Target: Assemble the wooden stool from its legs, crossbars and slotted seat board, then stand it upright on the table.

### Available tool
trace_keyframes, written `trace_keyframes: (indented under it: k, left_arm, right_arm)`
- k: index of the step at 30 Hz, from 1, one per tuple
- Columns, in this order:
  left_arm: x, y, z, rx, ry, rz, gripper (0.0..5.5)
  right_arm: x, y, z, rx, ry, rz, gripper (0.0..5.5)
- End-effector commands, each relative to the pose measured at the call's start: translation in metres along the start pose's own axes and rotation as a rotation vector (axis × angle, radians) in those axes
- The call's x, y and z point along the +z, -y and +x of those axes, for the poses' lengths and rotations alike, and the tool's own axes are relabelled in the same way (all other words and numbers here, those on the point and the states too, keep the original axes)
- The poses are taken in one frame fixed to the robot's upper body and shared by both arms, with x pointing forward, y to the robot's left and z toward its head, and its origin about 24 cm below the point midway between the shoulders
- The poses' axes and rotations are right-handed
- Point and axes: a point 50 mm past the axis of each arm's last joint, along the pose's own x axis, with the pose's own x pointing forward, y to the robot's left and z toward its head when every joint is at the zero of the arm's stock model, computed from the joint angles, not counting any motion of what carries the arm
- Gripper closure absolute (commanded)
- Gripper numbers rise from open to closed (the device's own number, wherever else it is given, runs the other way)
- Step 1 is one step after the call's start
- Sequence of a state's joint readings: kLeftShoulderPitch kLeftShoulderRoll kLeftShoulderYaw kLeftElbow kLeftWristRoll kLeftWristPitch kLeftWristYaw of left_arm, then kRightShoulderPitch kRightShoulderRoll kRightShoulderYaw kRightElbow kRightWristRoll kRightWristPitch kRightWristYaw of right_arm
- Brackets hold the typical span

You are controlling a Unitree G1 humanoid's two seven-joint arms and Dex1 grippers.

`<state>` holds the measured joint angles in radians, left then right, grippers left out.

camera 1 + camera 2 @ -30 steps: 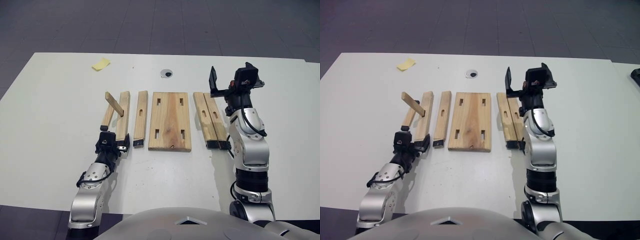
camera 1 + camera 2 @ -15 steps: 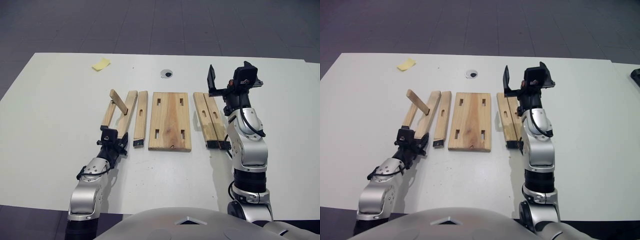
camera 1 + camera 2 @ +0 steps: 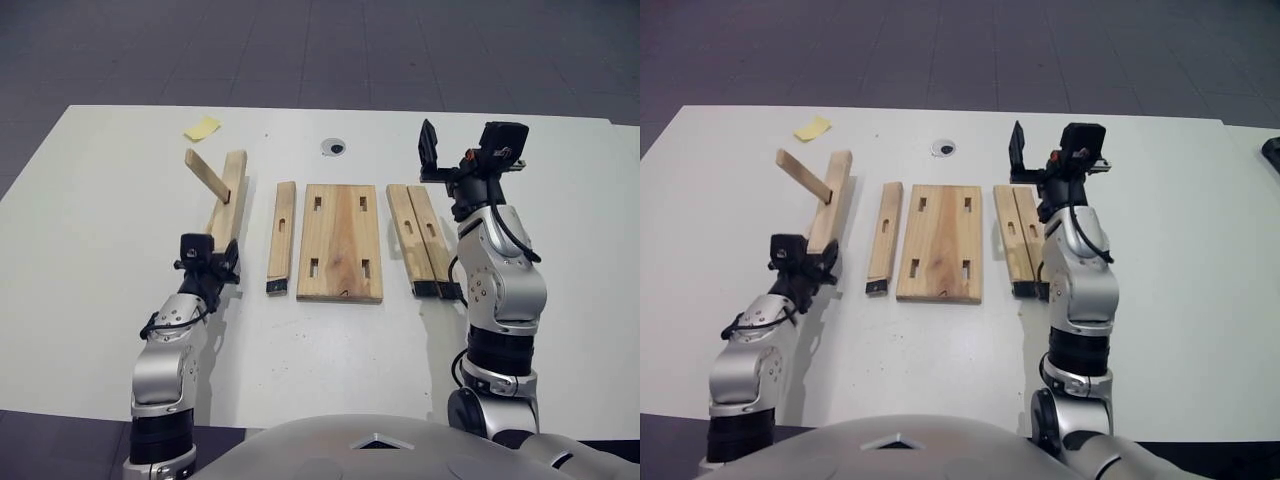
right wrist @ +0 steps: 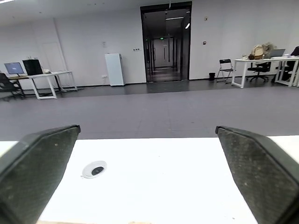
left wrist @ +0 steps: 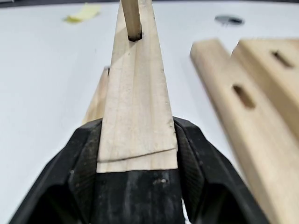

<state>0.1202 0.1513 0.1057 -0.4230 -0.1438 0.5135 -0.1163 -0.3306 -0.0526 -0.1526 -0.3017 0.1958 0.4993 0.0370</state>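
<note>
1. The L gripper [image 3: 206, 268] is clamped on the near end of one leg [image 3: 229, 190]. In the L wrist view both pads [image 5: 86, 144] press the sides of the wood. Gripping at the end leaves the far slot free, I think.
2. A crossbar [image 3: 205, 174] sits in that far slot and sticks up, tilted to the robot's left. This joint looks begun, but I cannot tell how deep it sits.
3. A 2nd wood piece [image 5: 96, 100] shows just beside and below the held leg. It is prob. the other crossbar, not sure.
4. A single leg [image 3: 282, 225] lies flat with its slot up, apart from the held one and just left of the seat board [image 3: 341, 240].
5. The seat board is flat in the middle of the table [image 3: 100, 220] with 4 slots up, so the leg ends can enter from above.
6. A pair of legs [image 3: 420, 238] lie side by side, touching, just right of the board and near the R arm.
7. The R gripper [image 4: 147, 140] has its fingers wide apart and holds nothing. It is raised over the far end of that pair, parked out of the way, I judge.
8. The task is at an early stage and no stool stands yet.
</note>
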Motion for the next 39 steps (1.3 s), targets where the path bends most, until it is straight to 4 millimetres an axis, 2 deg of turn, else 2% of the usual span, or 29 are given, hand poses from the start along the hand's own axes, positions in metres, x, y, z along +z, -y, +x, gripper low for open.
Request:
trace_keyframes:
  k: [1, 5, 9, 12, 17, 25, 36, 39]
  left_arm:
    - [0.033, 0.017, 0.005, -0.022, 0.176, -0.007, 3.46]
    - [0.053, 0.027, 0.009, -0.042, 0.280, 0.035, 3.46]
    - [0.076, 0.041, 0.017, -0.138, 0.385, 0.123, 3.46]
    - [0.083, 0.052, 0.022, -0.225, 0.425, 0.187, 3.46]
    - [0.090, 0.073, 0.027, -0.373, 0.474, 0.249, 3.46]
    - [0.097, 0.089, 0.029, -0.493, 0.518, 0.282, 3.46]
    - [0.092, 0.096, 0.026, -0.534, 0.519, 0.315, 3.46]
    - [0.091, 0.097, 0.026, -0.534, 0.519, 0.313, 3.46]
  right_arm:
    - [0.009, -0.003, 0.012, 0.051, -0.007, 0.068, 0.10]
    - [0.024, -0.008, 0.023, 0.109, 0.012, 0.139, 0.10]
    - [0.053, -0.010, 0.037, 0.209, 0.036, 0.334, 0.10]
    - [0.070, -0.011, 0.047, 0.304, 0.024, 0.485, 0.10]
    - [0.083, -0.014, 0.064, 0.449, -0.047, 0.711, 0.10]
    - [0.084, -0.018, 0.077, 0.560, -0.117, 0.826, 0.10]
    - [0.081, -0.034, 0.076, 0.634, -0.152, 0.864, 0.10]
    - [0.080, -0.036, 0.077, 0.636, -0.157, 0.866, 0.55]
